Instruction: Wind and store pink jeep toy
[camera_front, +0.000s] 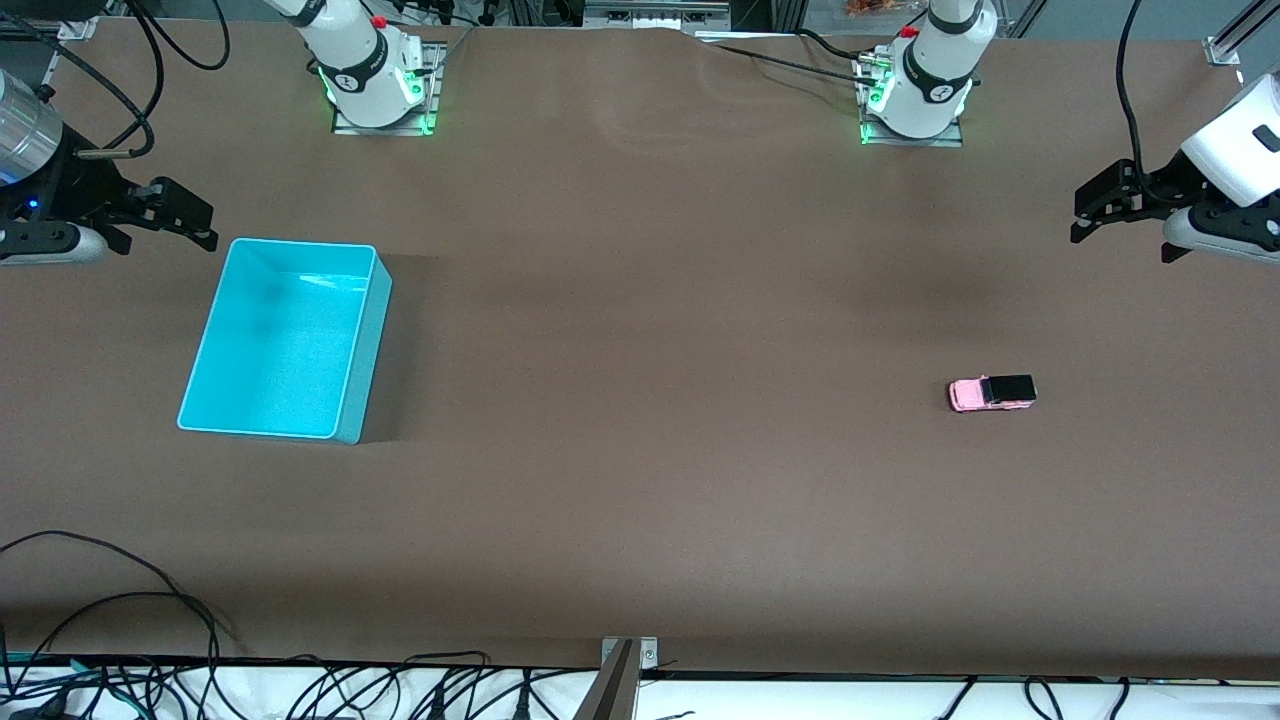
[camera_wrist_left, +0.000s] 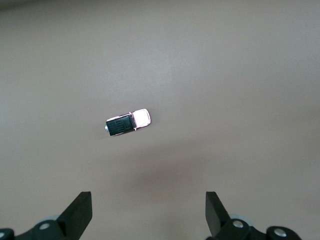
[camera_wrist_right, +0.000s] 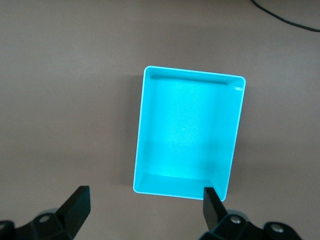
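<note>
The pink jeep toy (camera_front: 991, 393), tiny, pale pink with a black rear roof, rests on the brown table toward the left arm's end; the left wrist view shows it too (camera_wrist_left: 128, 123). My left gripper (camera_front: 1118, 207) hangs open and empty in the air over the table's left-arm end, well apart from the jeep; its fingers frame bare table (camera_wrist_left: 148, 212). My right gripper (camera_front: 170, 215) hangs open and empty at the right arm's end, beside the cyan bin (camera_front: 360, 330). In the right wrist view the bin (camera_wrist_right: 141, 150) is empty, with the right gripper (camera_wrist_right: 146, 210) off its short wall.
The two arm bases (camera_front: 380, 85) (camera_front: 915, 95) stand along the table's edge farthest from the front camera. Cables (camera_front: 120, 610) trail over the near corner at the right arm's end. A metal bracket (camera_front: 625, 665) sits at the near edge.
</note>
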